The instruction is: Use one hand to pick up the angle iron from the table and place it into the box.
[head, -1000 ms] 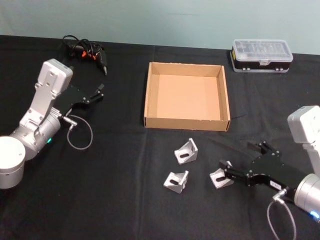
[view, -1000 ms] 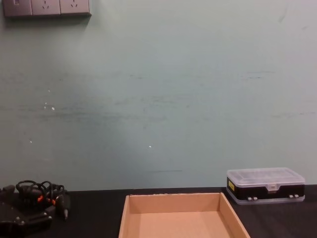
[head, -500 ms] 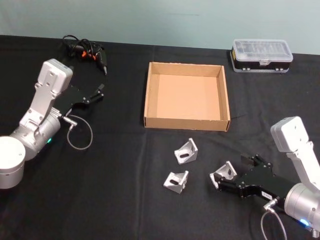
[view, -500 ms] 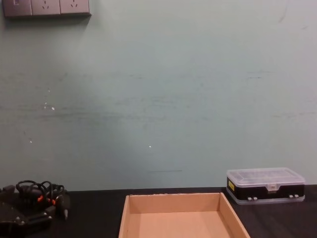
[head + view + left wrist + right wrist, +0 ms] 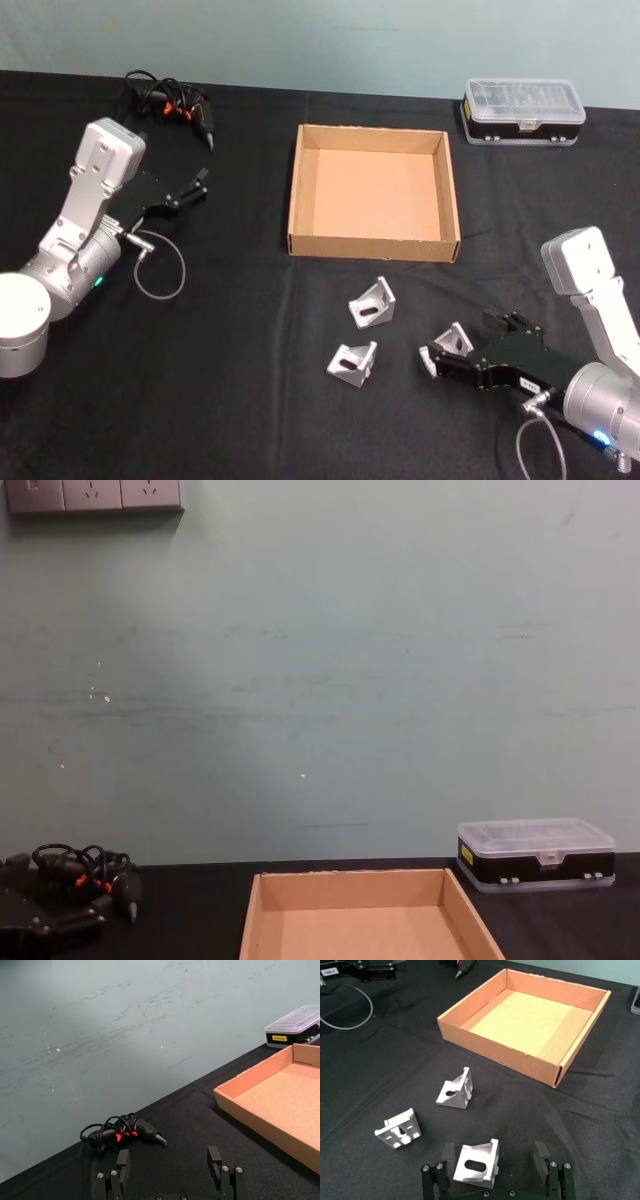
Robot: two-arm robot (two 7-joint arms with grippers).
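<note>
Over the last second, a re-angling of the right end effector [image 5: 447, 352] — wrist up, fingers [image 5: 540, 1153] spread and now astride the nearest angle iron [image 5: 477, 1164], flat on the desk [image 5: 220, 400]. Reads as a grasp lined up, closing and lifting yet to come. Left end effector [image 5: 168, 1170] parked far left, released, unmoved. Box [image 5: 297, 195] empty — second iron [image 5: 372, 302] and third iron [image 5: 352, 362] on the desk just short of it. Case [image 5: 523, 100] beyond it shut, contents unclear.
</note>
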